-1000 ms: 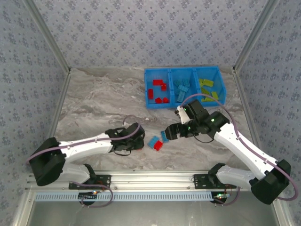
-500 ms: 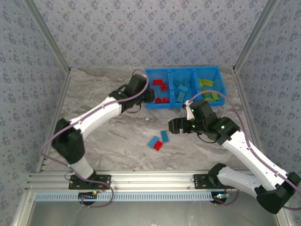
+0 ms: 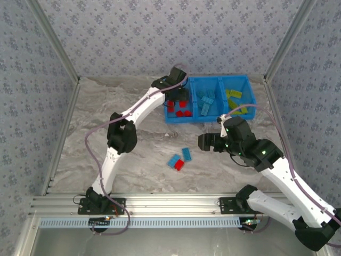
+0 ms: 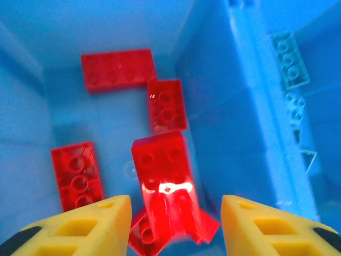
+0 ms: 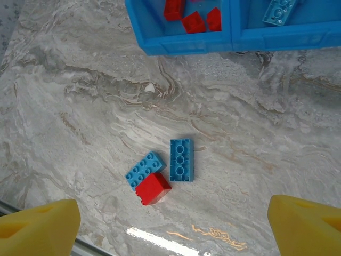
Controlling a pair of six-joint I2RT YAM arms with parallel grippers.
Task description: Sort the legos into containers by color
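Left gripper [image 4: 176, 218] has advanced over the red-brick compartment [image 4: 106, 122], its fingers about half open, a red brick [image 4: 162, 165] untouched between them. Right gripper [image 5: 171, 224], spread wide, has drawn back above 3 loose legos [image 5: 181, 159] on the table [image 5: 266, 133].

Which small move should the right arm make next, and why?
Probably lower the right pincer toward the light blue brick: it lies on the table next to another blue brick and a red brick, all outside the bin, and the pincer hovers open above them.
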